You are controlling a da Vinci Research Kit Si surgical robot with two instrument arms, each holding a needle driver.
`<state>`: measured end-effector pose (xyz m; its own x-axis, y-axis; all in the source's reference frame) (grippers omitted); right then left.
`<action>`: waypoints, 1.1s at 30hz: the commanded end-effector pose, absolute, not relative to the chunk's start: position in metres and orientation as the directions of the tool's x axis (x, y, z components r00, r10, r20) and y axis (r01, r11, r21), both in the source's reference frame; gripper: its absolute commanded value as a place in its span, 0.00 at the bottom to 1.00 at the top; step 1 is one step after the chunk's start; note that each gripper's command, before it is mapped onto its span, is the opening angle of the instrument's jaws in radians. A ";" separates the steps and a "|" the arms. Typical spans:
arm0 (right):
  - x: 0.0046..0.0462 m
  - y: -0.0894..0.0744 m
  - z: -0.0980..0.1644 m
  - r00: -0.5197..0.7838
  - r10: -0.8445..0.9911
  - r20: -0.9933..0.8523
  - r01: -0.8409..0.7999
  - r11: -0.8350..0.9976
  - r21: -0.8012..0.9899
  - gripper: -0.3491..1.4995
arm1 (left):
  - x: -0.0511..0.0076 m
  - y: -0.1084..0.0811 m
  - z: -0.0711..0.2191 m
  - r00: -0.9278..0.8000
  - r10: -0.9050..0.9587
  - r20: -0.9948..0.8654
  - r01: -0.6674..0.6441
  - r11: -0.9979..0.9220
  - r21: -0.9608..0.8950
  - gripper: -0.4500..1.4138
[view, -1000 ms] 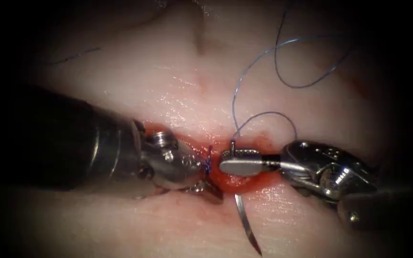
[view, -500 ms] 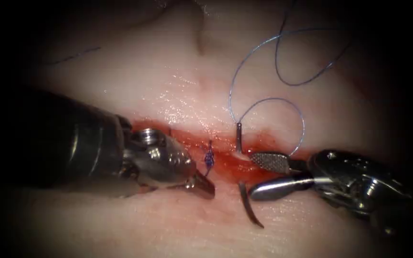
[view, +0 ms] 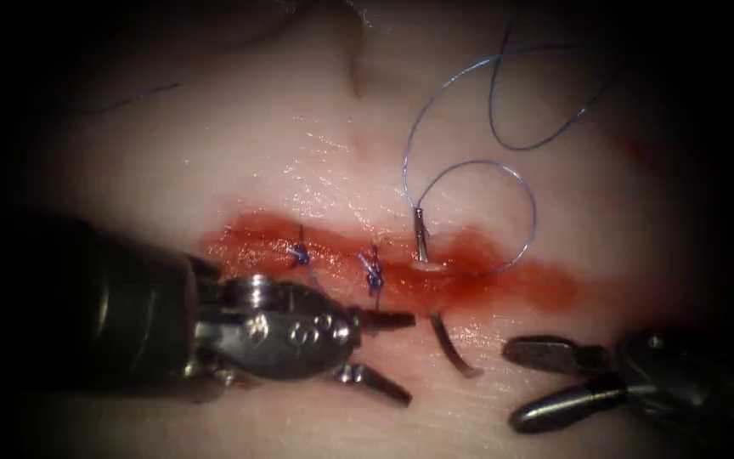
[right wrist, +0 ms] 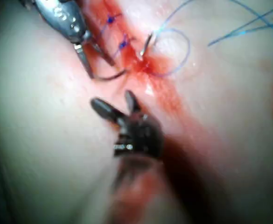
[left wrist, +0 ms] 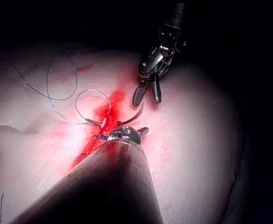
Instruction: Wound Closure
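Note:
The curved needle [view: 450,344] sits in the tissue [view: 239,144] across the cut [view: 537,285]. Its tail stands out of the far edge, its pointed end out of the near edge. Blue thread [view: 516,183] loops from the tail. My left tool [view: 409,359] lies just left of the pointed end, jaws open, holding nothing. My right tool [view: 510,384] is to its right, open and empty. In the left wrist view I see the needle [left wrist: 137,113] between the left tool [left wrist: 138,133] and right tool [left wrist: 146,101]. The right wrist view shows the right tool [right wrist: 110,98], needle [right wrist: 109,76] and left tool [right wrist: 102,69].
Two tied blue stitches [view: 299,253] [view: 373,274] close the cut left of the needle. Red fluid [view: 469,285] covers the cut and spreads to the right. More thread [view: 554,136] curls over the far tissue, and a loose dark thread piece [view: 133,99] lies at the far left.
The right tool let go of the needle's tail, opened and drew back to the lower right. The left tool opened and slid down and left, uncovering both stitches. Less of the needle's pointed end shows.

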<state>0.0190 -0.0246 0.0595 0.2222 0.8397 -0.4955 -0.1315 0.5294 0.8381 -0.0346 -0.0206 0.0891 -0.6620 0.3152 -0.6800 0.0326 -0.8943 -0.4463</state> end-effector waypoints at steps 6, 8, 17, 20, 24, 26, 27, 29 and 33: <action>0.0191 -0.025 0.060 0.224 0.841 -0.493 -0.134 0.527 0.839 0.78 | -0.0368 -0.020 0.088 -0.623 0.312 -0.717 0.024 -0.909 -0.416 0.62; 0.0192 -0.025 0.060 0.224 0.841 -0.493 -0.135 0.528 0.839 0.78 | -0.0374 -0.020 0.088 -0.620 0.310 -0.721 0.020 -0.912 -0.410 0.61; 0.0196 -0.025 0.060 0.220 0.841 -0.494 -0.136 0.527 0.839 0.78 | -0.0379 -0.021 0.090 -0.627 0.302 -0.718 0.008 -0.919 -0.394 0.58; 0.0198 -0.026 0.060 0.220 0.841 -0.494 -0.137 0.528 0.838 0.78 | -0.0384 -0.021 0.091 -0.629 0.301 -0.717 0.001 -0.922 -0.388 0.56; 0.0199 -0.026 0.061 0.220 0.841 -0.495 -0.137 0.529 0.837 0.77 | -0.0392 -0.021 0.091 -0.629 0.307 -0.714 -0.033 -0.928 -0.370 0.48; 0.0199 -0.026 0.061 0.220 0.841 -0.495 -0.137 0.529 0.837 0.77 | -0.0393 -0.021 0.091 -0.621 0.314 -0.718 -0.044 -0.929 -0.368 0.40; 0.0199 -0.026 0.061 0.220 0.840 -0.495 -0.137 0.529 0.837 0.77 | -0.0394 -0.021 0.091 -0.614 0.320 -0.721 -0.051 -0.928 -0.368 0.33; 0.0198 -0.026 0.061 0.220 0.840 -0.496 -0.137 0.530 0.837 0.77 | -0.0394 -0.021 0.091 -0.608 0.327 -0.724 -0.059 -0.928 -0.369 0.22; 0.0198 -0.026 0.061 0.220 0.840 -0.496 -0.137 0.530 0.837 0.76 | -0.0390 -0.022 0.090 -0.610 0.332 -0.719 -0.074 -0.928 -0.366 0.00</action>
<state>0.0193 -0.0247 0.0602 0.2190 0.8383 -0.4994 -0.1398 0.5335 0.8342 -0.0384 -0.0211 0.0898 -0.6089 0.3319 -0.7204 -0.0758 -0.9284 -0.3637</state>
